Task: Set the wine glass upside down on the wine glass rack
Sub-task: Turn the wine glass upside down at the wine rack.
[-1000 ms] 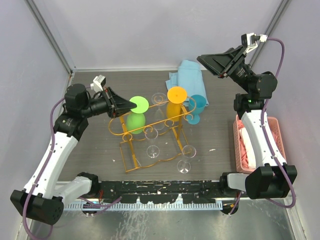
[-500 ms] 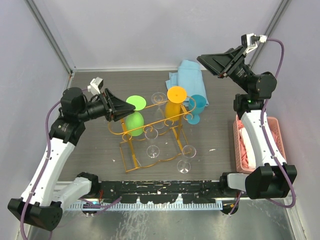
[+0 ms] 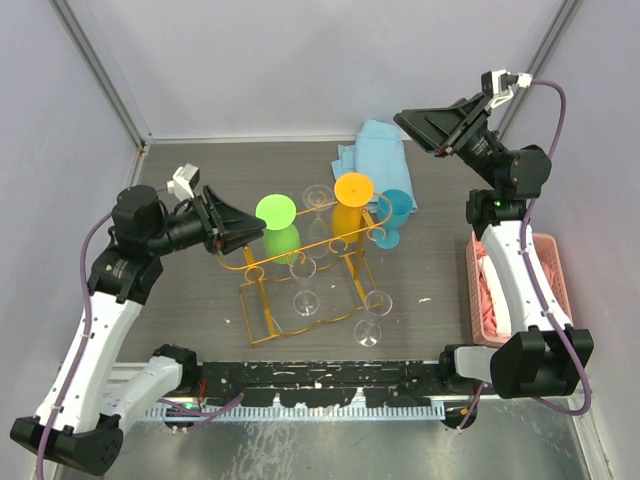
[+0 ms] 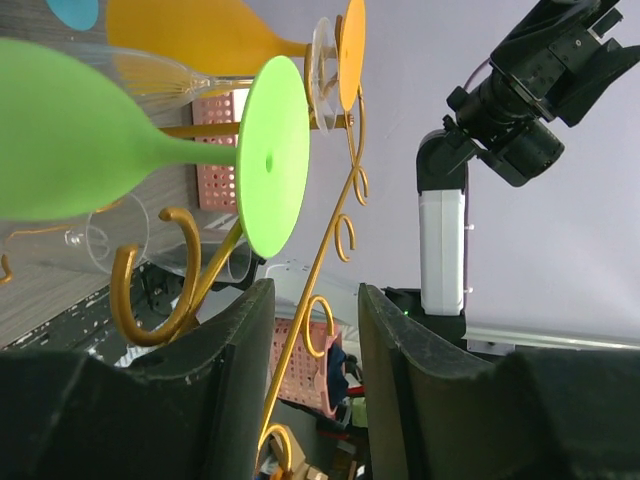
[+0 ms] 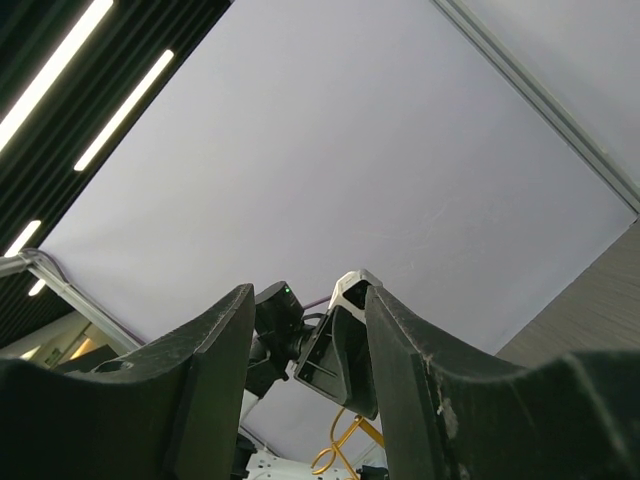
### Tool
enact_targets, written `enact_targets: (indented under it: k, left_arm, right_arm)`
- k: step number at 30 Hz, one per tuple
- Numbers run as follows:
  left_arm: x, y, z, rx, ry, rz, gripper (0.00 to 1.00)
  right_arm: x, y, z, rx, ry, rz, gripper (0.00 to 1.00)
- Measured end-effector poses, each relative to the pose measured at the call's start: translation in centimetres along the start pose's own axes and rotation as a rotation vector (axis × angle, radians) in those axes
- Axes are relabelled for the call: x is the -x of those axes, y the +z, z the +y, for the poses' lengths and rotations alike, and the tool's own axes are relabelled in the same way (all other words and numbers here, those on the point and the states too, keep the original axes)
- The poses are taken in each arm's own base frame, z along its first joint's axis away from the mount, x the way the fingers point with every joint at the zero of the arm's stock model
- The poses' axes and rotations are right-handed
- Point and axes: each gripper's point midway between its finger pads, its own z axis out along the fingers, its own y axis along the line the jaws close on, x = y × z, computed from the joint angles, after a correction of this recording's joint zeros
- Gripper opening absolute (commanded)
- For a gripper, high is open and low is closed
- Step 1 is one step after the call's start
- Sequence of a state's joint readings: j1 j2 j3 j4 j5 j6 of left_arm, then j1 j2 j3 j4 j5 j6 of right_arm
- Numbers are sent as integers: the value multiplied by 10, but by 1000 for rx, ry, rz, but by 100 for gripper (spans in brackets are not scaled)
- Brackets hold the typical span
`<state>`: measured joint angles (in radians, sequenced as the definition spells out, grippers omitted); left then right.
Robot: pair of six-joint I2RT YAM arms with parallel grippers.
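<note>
Glass, lime green, hangs inverted on rack.

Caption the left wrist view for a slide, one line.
Left gripper, jaws open and empty, facing the green wine glass hung in the orange-gold wire rack, orange wine glass behind.

The left arm rises from its base at the near left corner, bends at the elbow and reaches rightward, roughly level, with the wrist camera on top. The left hand points right. Its fingers are parted, with nothing gripped between them. The right arm stands tall on the right side, its upper part folded over toward the left. The right hand is held high, aimed left and somewhat upward, its fingers apart and empty.
</note>
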<state>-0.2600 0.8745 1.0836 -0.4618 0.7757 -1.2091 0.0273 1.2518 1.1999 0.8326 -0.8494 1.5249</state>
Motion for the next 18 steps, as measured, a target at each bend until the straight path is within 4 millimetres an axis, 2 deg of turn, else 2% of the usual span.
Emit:
enact_targets:
  k: [18]
  left_arm:
    - [-16, -31, -12, 28, 123, -49, 45]
  right_arm:
    - [-5, -6, -5, -66, -28, -7, 54]
